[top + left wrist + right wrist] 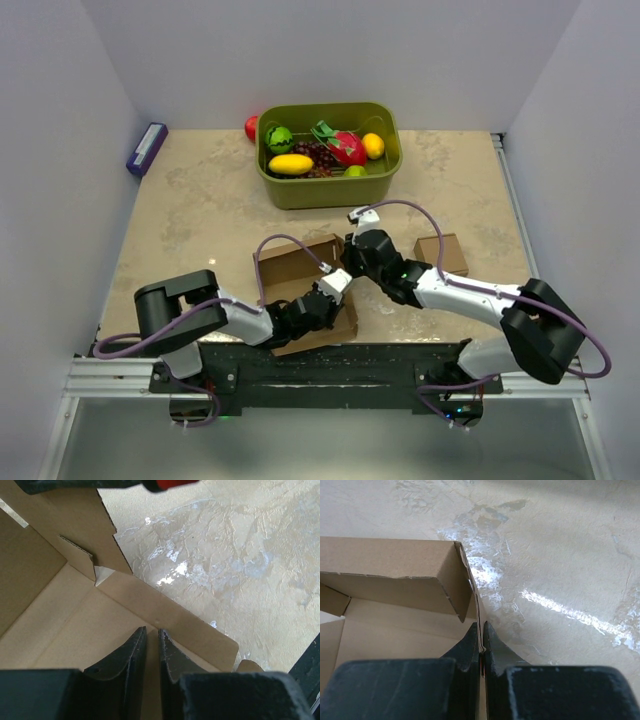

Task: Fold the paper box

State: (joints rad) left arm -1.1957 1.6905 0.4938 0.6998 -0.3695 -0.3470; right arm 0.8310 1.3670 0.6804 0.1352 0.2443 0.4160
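My right gripper [481, 628] is clamped on the paper box [295, 265]: a thin upright cardboard edge runs straight up between its two fingers, just below the corner where a folded side panel stands. My left gripper [150, 633] sits low over the same side, nearer the front, its fingers drawn close with only a narrow slit between them, above a flat flap lying on the tabletop [560, 540]. I cannot tell whether any cardboard is pinched in that slit. The box lies at the middle of the tabletop's near edge, left arm reaching in from the near left and right arm from the right. It is plain brown corrugated board, half formed: the floor lies flat, some walls stand, creases show across the panels, and one cut flap corner shows its fluted edge.
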